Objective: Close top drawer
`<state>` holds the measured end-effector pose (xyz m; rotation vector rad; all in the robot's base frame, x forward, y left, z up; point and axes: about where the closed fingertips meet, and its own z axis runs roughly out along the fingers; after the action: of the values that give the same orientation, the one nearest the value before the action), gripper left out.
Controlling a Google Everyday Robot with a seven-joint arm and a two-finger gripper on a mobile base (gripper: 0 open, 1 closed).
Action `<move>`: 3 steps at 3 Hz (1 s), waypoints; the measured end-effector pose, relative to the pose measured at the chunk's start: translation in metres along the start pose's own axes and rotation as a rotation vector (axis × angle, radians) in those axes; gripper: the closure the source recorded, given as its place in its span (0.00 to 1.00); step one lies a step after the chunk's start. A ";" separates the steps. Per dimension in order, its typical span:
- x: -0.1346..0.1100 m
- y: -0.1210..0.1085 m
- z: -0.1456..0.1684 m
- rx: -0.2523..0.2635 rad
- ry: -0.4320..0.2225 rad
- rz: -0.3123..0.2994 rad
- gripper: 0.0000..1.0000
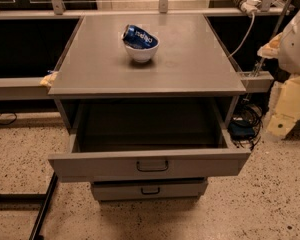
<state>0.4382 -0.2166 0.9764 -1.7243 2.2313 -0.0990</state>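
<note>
Jutting from the front of the grey metal cabinet point(195, 64), the wide grey metal top drawer point(100, 165) stands open, its dark loop handle point(152, 166) facing forward. On the cabinet's top sits a round white bowl point(141, 52) holding a crumpled blue drink can point(139, 37). Right of the cabinet hangs the cream-coloured gripper point(288, 106), spread open.

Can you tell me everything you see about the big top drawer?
The top drawer is wide, grey and looks like metal. Its flat front has a dark loop handle in the middle. It is pulled far out from under the cabinet top, with its dark inside showing. A slimmer drawer sits below. Nothing touches its front; the end effector is off at the right, apart from it.
</note>
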 end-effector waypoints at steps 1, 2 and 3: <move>0.000 0.000 0.000 0.000 0.000 0.000 0.00; 0.000 0.000 0.000 0.000 0.000 0.000 0.07; 0.005 0.002 0.017 0.005 -0.019 0.009 0.24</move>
<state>0.4400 -0.2184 0.9583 -1.7051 2.2230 -0.0859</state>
